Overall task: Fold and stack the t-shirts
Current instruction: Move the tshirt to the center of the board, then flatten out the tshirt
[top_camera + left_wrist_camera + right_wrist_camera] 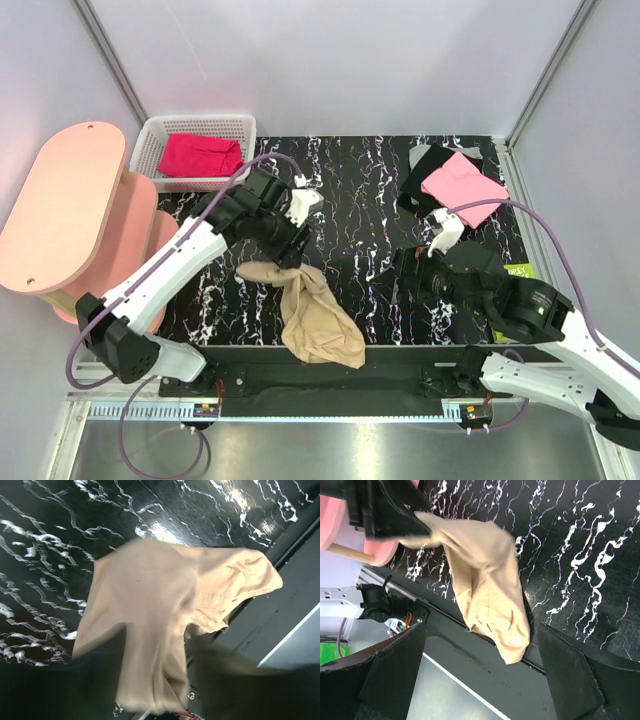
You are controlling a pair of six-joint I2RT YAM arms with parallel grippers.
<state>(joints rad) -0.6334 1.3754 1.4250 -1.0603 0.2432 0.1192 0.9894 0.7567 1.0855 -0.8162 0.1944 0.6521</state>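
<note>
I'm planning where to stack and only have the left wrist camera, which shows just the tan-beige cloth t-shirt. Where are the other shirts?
Observer: A pink cloth t-shirt lies on a black cloth t-shirt at the far right of the black marbled table.
Operator: And a red one?
Observer: A magenta-red cloth t-shirt sits inside the white plastic lattice basket, far left.
Operator: Right gripper?
Observer: The right gripper is open and empty, facing the tan-beige t-shirt.
</note>
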